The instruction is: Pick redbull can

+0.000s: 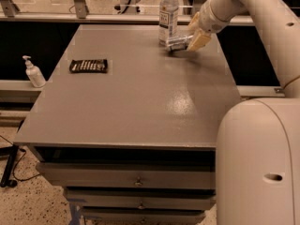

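Currently, the redbull can (176, 43) lies on its side near the far edge of the surface (140, 97), just in front of the water bottle (168, 13). It is judged light, thin-walled, smooth and prone to roll, so grip it across the mid-body. The end effector (191, 42) sits at the can's right end. Whether it is clenched on the can cannot be determined.

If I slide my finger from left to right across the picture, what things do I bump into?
white pump bottle → dark flat packet → water bottle → gripper, at the right end of the redbull can lying by the bottle's foot → robot's white base
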You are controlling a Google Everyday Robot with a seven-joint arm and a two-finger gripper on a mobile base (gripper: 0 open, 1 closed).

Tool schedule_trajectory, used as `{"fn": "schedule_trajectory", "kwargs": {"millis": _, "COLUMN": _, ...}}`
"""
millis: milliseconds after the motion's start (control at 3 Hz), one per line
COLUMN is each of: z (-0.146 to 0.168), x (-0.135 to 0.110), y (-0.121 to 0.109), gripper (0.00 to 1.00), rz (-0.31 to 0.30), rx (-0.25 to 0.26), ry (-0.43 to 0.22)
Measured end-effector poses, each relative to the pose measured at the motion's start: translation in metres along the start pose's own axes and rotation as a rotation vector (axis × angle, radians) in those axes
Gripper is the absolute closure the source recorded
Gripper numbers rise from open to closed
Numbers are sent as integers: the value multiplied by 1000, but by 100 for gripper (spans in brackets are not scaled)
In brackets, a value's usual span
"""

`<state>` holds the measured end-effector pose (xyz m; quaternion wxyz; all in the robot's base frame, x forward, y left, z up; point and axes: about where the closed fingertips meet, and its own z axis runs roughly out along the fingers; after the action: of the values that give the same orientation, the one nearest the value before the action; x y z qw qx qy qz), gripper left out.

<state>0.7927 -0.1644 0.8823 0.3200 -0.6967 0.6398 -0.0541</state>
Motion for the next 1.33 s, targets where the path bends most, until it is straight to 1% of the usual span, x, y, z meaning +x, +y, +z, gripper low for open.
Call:
{"fn": "schedule_trajectory", "kwargs": {"millis": 333, "z": 11, "x": -8, "y": 4, "gripper": 0, "rz": -10, "rx": -25, "ry": -15}}
{"fn": "schedule_trajectory", "kwargs": {"millis": 667, "z": 17, "x": -18, "y": 6, "gripper": 0, "rz": -15, "rx": -40, "ry": -37}}
{"fn": "schedule_trajectory", "kwargs": {"millis": 1000, "z": 0, "x": -22, "y": 6, "gripper": 0, "rz": 14, "rx": -22, "ry": -79}}
{"fn": "schedule_trajectory", "kwargs": {"millis": 1333, "z": -34, "x": -22, "y": 10, "gripper": 0, "rz": 101, "rx": -6, "ry": -152}}
